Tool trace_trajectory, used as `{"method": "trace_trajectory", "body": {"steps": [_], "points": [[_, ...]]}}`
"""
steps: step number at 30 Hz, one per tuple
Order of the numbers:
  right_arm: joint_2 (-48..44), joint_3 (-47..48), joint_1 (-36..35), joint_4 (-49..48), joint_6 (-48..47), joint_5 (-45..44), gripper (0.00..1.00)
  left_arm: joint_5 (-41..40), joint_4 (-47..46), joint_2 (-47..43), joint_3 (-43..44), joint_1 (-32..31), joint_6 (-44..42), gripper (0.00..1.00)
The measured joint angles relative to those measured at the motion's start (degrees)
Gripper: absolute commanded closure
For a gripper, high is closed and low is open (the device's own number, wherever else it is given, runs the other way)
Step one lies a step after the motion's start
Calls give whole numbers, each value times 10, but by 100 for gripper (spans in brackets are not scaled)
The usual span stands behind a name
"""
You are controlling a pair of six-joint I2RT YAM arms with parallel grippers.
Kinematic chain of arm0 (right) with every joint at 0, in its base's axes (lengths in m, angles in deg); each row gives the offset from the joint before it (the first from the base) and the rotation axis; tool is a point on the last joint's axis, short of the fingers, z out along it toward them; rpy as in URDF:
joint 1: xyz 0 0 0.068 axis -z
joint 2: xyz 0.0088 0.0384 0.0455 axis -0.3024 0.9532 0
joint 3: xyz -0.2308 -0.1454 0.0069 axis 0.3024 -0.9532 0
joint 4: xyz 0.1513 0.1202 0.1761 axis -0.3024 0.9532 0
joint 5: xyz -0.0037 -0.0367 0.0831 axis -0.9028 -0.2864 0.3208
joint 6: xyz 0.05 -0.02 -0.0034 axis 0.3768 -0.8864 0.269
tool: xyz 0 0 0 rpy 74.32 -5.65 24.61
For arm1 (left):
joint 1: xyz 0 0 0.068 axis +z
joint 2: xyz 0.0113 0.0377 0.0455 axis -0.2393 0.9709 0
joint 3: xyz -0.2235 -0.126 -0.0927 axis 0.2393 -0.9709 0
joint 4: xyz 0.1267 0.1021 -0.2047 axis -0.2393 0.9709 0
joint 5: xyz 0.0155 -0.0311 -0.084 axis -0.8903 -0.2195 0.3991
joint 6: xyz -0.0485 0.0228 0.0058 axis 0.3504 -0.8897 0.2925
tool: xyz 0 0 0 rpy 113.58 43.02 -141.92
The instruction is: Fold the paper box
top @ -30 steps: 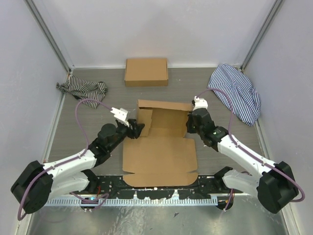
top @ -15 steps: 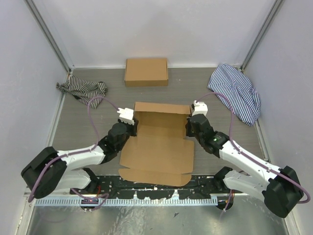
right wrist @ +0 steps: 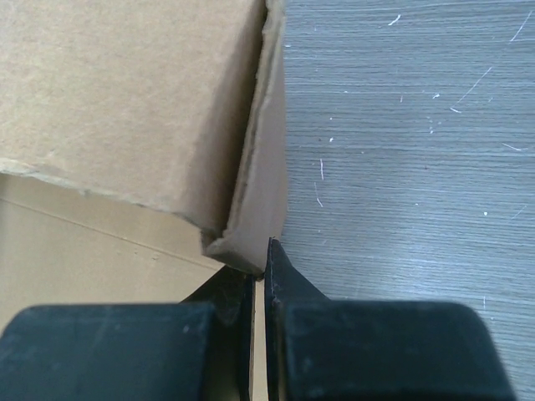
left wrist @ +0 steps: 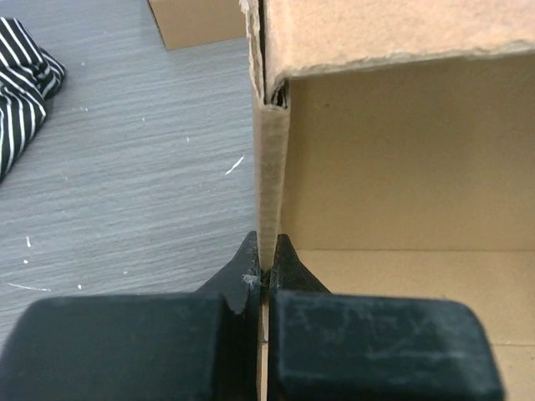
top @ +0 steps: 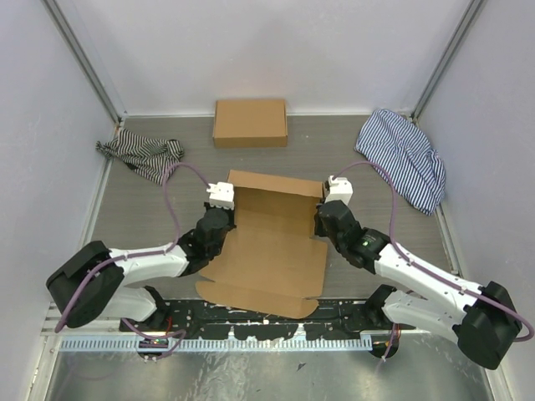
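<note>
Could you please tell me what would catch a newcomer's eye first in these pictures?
The half-folded paper box in the middle of the table, its far wall raised, draws the eye first. The left pincer and the right pincer are each shut on a side flap at its far corners. Behind it sit a closed cardboard box, a black-striped cloth at far left and a blue-striped cloth at far right.

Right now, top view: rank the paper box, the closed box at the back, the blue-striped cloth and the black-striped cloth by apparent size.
1. paper box, clearly the largest.
2. blue-striped cloth.
3. closed box and black-striped cloth: too close in size to rank.
</note>
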Motion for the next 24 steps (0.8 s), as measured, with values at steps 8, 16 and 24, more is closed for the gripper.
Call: {"method": "trace_trajectory", "body": {"steps": [8,16,24], "points": [[33,12,-3,4,23,-29,99,-133,126,36,104,-50,-40,100],[39,19,-7,10,38,-16,99,-203,198,57,133,-64,15,100],[49,24,-11,9,50,-10,99,-212,262,27,133,-65,79,57]]}}
